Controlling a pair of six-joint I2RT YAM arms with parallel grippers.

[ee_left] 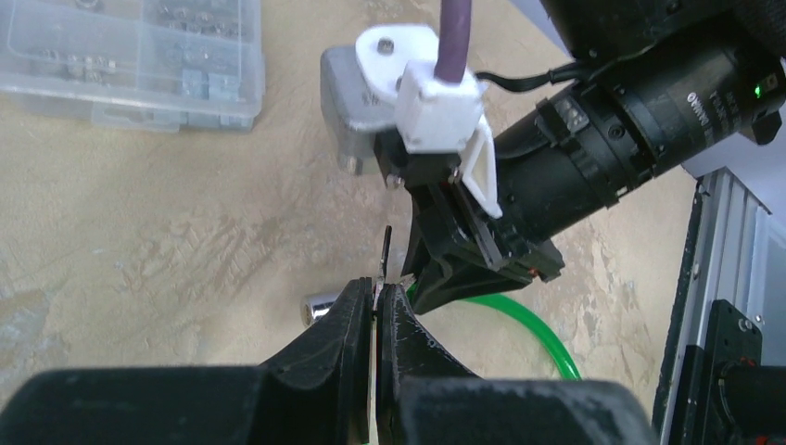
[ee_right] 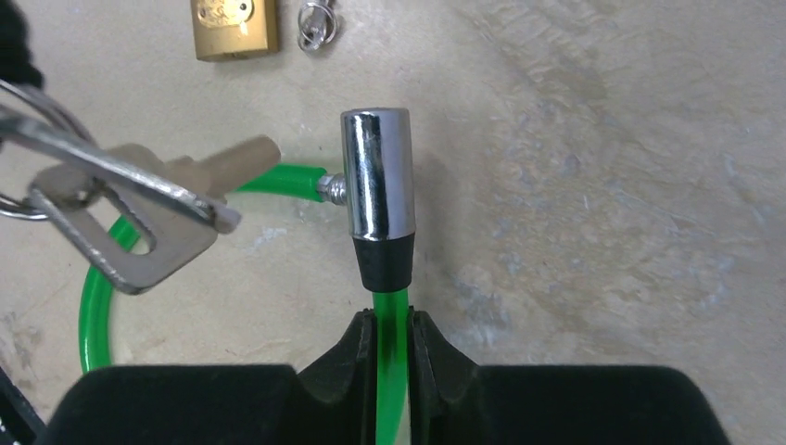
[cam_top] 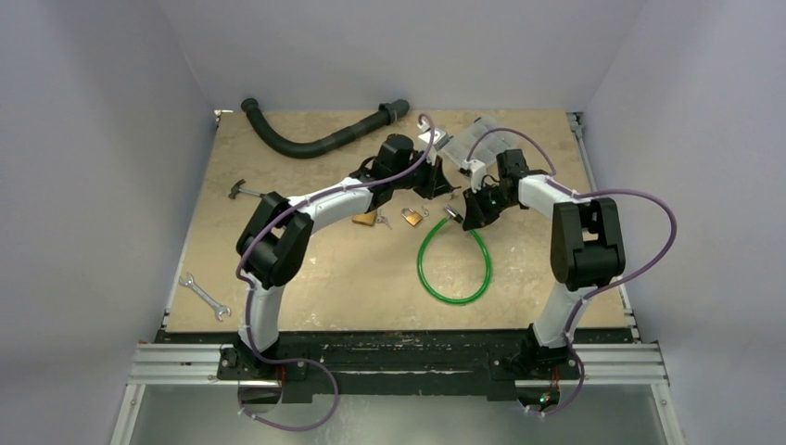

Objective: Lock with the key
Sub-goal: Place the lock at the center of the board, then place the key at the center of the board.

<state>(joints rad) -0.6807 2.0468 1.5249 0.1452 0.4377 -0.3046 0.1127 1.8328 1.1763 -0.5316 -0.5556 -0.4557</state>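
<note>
left end effector pinched shut on key bunch, right end effector clamping green cable below lock barrel; risk: dangling keys may swing wide, barrel may twist.

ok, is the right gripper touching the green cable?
Touching. Right wrist view: right gripper pinches the green cable from both sides, below the chrome lock barrel.
</note>
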